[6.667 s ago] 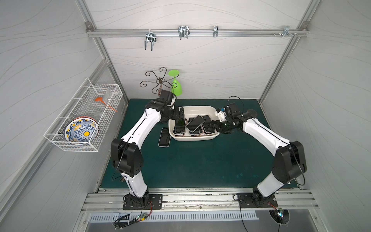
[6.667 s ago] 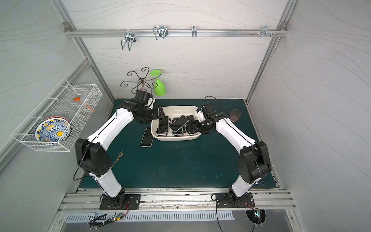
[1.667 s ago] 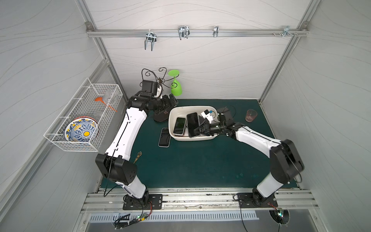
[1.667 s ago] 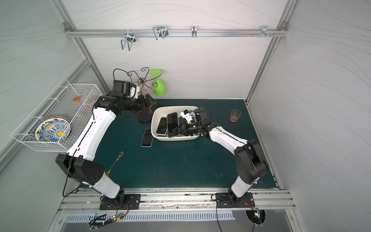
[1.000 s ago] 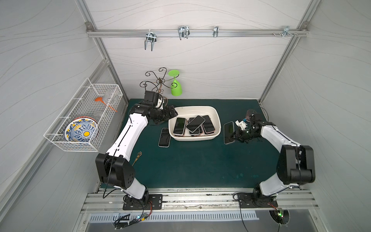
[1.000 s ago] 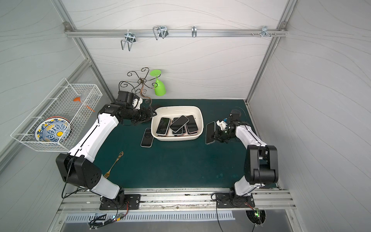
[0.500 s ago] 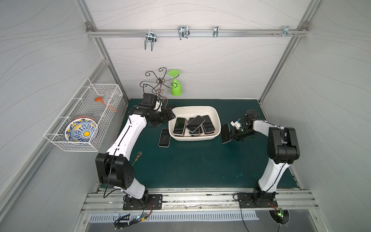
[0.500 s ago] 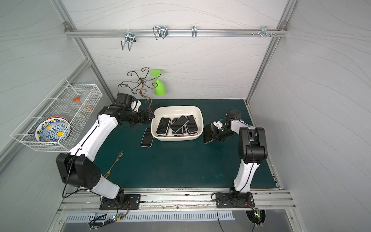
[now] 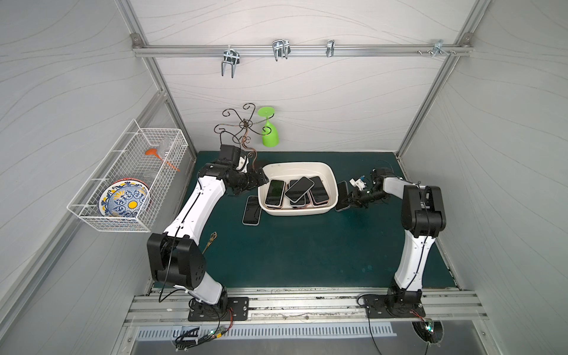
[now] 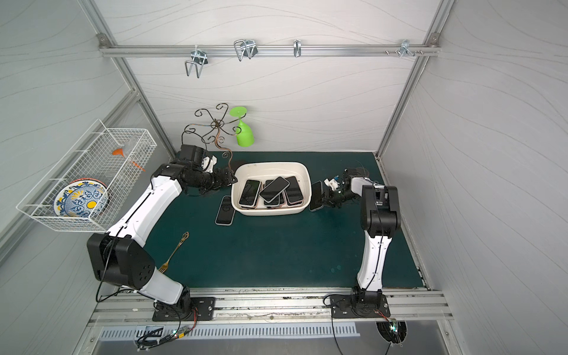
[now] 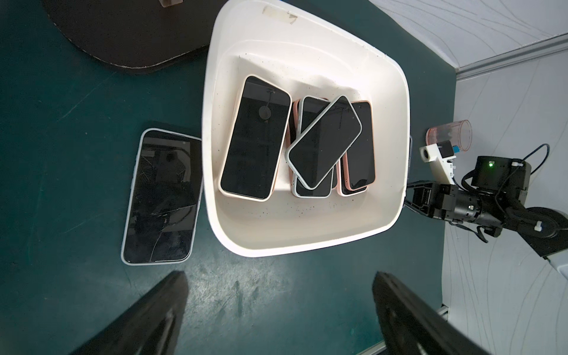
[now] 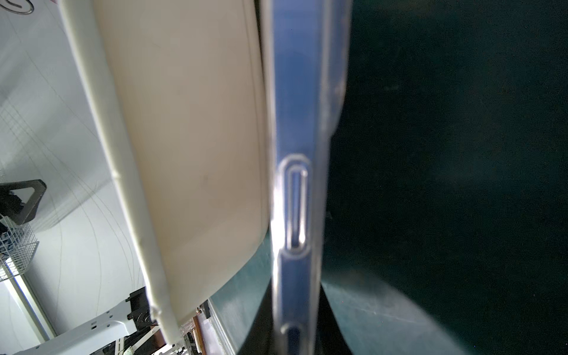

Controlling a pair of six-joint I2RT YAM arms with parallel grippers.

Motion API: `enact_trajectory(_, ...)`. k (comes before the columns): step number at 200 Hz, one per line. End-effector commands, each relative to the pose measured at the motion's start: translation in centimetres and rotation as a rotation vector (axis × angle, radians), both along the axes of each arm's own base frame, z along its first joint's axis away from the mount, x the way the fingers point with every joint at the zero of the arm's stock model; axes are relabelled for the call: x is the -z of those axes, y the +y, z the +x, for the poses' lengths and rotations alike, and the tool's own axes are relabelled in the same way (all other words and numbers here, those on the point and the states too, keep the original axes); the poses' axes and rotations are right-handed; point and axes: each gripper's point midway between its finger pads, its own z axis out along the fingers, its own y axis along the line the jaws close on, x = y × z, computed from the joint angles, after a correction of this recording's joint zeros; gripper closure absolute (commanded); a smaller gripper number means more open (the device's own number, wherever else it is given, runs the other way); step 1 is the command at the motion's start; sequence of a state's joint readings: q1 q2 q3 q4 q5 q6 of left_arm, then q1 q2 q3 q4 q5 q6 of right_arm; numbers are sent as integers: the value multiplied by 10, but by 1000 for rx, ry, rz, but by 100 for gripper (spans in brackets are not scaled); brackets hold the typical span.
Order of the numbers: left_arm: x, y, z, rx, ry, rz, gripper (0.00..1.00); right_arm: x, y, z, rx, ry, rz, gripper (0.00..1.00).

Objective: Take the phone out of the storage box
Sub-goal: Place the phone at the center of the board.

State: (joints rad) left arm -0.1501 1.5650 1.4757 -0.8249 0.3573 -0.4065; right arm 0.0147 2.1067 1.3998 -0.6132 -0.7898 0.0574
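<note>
Judged at the set-down step: clamped in the right gripper [image 9: 349, 201], a phone [image 9: 341, 195] on edge, already outside the box [image 9: 295, 165], just beside its right wall and low over the mat [image 9: 307, 252]. Next, probably: tip flat, lower clear of the wall, then let go without nudging the box. Left gripper [image 9: 262, 181] spread wide, empty, near the box's left end. Shown only by the left wrist view: the breaks in a cracked phone [image 11: 163, 196] on the mat just beside the box; clearer there too, the phones [image 11: 255, 138] inside, one askew on top. Shown only by the right wrist view: the held phone's side button [image 12: 295, 203], close to the wall; touching or not, cannot tell.
</note>
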Motion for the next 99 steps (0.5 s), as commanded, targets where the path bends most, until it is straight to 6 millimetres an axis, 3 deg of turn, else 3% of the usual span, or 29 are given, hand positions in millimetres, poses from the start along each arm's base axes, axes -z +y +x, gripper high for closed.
enact_trajectory(1,2,1,6,12,-26,3,2,14,-14,2,23,28,-34,100)
enact_trajectory(17,4,0,5,13,-19,1,2,15,-17,3,34,37,-20,100)
enact_trajectory(30,4,0,5,16,-20,0,2,17,-18,5,38,49,-22,94)
enact_trajectory(42,3,0,4,15,-19,2,2,17,-19,5,36,56,-20,80)
enact_trajectory(56,3,1,3,16,-21,2,2,20,-19,5,35,69,-24,72)
enact_trajectory(66,2,1,3,17,-21,3,2,22,-21,4,40,75,-40,60)
enact_trajectory(99,3,1,1,16,-17,6,1,21,-30,5,68,71,-74,42)
